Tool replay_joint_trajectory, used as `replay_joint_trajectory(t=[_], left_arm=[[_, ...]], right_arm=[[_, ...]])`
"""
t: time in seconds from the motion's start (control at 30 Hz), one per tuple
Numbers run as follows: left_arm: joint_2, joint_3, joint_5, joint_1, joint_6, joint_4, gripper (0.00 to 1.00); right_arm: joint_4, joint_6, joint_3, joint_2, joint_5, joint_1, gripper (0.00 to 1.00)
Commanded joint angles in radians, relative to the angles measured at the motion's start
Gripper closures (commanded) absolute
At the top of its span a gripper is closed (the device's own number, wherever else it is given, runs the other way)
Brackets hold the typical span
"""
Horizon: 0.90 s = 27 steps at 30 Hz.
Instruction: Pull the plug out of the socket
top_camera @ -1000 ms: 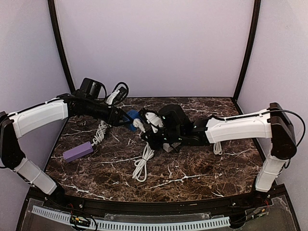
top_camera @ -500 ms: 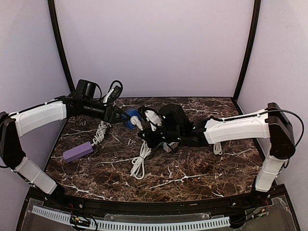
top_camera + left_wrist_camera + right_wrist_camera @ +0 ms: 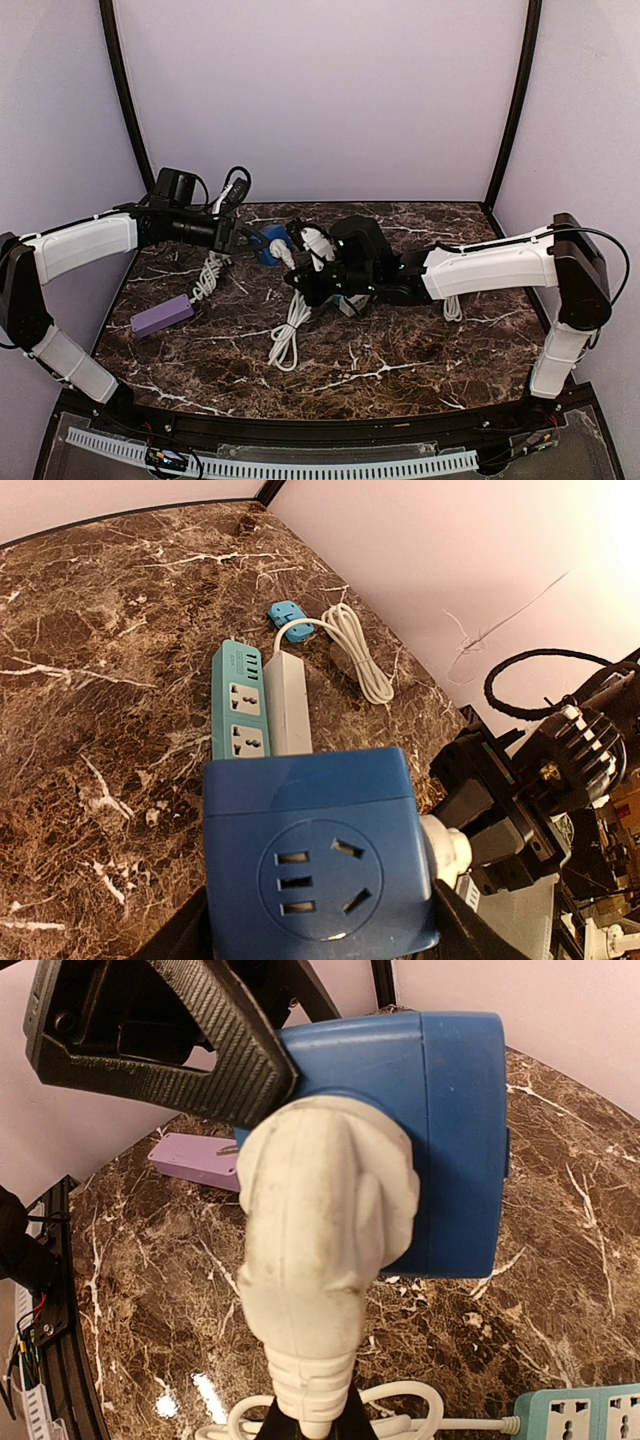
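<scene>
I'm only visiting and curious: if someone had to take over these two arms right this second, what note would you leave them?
Left gripper: shut on the bright blue plastic cube socket, holding it above the dark marble table.
Right gripper: appears shut on the white plastic plug.
Done: both parts are gripped, one per arm.
Left to do: the plug sits pushed into the cube's side. Pull the two apart, probably by keeping the cube steady and drawing the plug straight out.
</scene>
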<state>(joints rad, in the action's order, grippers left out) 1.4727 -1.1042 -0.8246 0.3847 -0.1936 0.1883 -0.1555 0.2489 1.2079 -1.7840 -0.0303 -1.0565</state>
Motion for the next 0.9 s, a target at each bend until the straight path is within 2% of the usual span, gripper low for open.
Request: replay_joint_trajectory(t=[0.0,0.33,0.7,0.87], left_arm=[[-0.051,-0.023,0.024,-0.021,0.051,-0.02,0.85],[-0.013,-0.058,0.249,0.002,0.168,0.127,0.85],[-0.007,-0.066,0.251,0.006,0.176,0.135,0.85],[-0.014,-0.064,0.261,0.006,0.164,0.127,0.85]], right_arm=[[0.102,0.015,-0.007,-0.004,-0.007,0.012,1.0],[0.118,-0.011,0.024,0.084,-0.029,0.012,1.0],[0.121,-0.016,0.027,0.101,-0.013,0.01,1.0],[0.178,-0.018,0.046,0.105,0.1,0.015,1.0]])
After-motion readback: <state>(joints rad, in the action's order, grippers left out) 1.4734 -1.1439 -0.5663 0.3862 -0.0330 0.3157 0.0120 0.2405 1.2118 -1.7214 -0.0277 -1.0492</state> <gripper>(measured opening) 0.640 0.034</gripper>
